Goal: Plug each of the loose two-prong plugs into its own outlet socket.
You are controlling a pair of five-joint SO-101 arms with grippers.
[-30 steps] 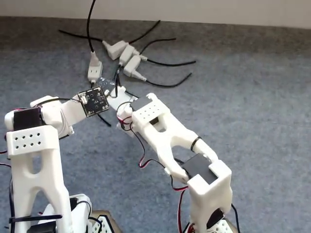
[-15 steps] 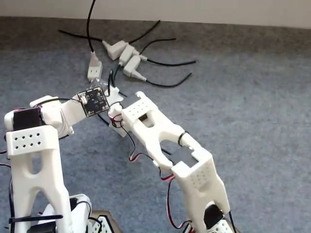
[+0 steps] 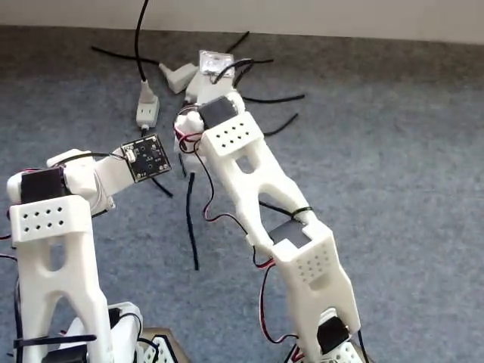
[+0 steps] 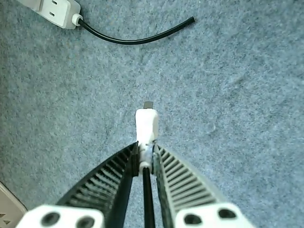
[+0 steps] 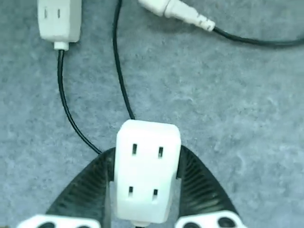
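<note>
My left gripper (image 4: pixel 145 148) is shut on a white two-prong plug (image 4: pixel 147 126), whose black cord runs back between the fingers; its prongs point out over bare carpet. In the high view the left wrist (image 3: pixel 147 157) sits at mid-left. My right gripper (image 5: pixel 147 153) is shut on a white outlet block (image 5: pixel 147 171) with two pairs of slots facing the camera. The right arm (image 3: pixel 234 144) stretches to the far cluster of cords. Beyond the held block lie another white outlet (image 5: pixel 58 19) and a loose white plug (image 5: pixel 175 10).
A white outlet (image 3: pixel 147 110) on a long black cable lies behind the left wrist, seen also as the outlet (image 4: pixel 54 9) with a short cord stub. The held block's black cord (image 3: pixel 191 219) hangs over the grey carpet between the arms. Open carpet spreads to the right.
The right arm has swung from beside the left wrist out to the far cluster of outlets and cords, bringing the held block's black cord into view. The left arm has stayed put.
</note>
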